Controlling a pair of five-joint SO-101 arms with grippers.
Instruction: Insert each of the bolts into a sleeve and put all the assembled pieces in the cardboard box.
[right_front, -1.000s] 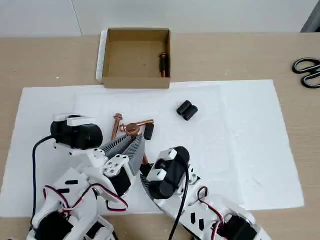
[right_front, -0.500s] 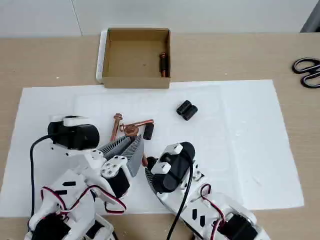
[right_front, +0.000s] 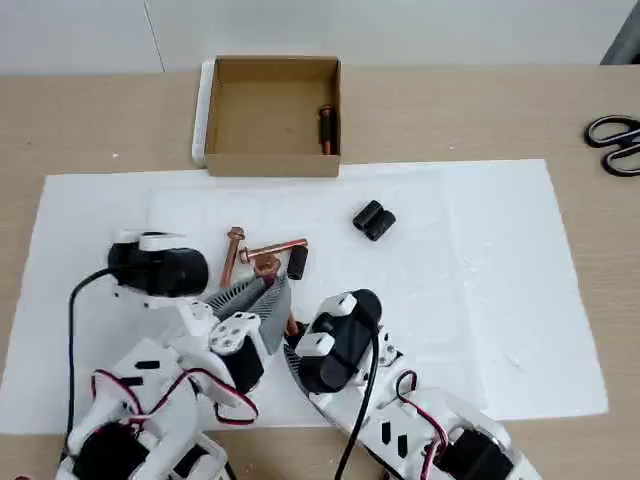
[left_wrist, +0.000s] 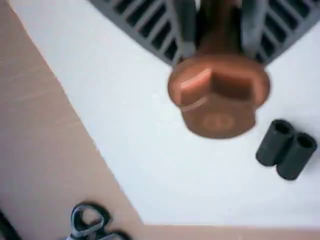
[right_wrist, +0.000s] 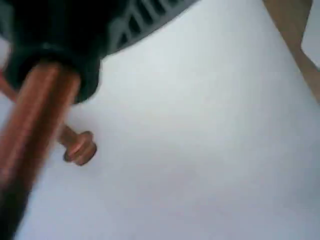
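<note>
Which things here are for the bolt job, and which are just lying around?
For the job: cardboard box, finished piece inside it, held bolt, held sleeve, loose bolts, spare sleeves.
Just lying about: scissors, white paper.

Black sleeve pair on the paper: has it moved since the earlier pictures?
No. The black sleeve pair keeps the same offset from the cardboard box corner.

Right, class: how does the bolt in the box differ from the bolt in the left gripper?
The boxed bolt lies flat in the box; the gripped bolt is clamped in the left gripper. The boxed bolt wears a black sleeve; the gripped bolt's head and visible shaft are bare. Both are copper-coloured.
</note>
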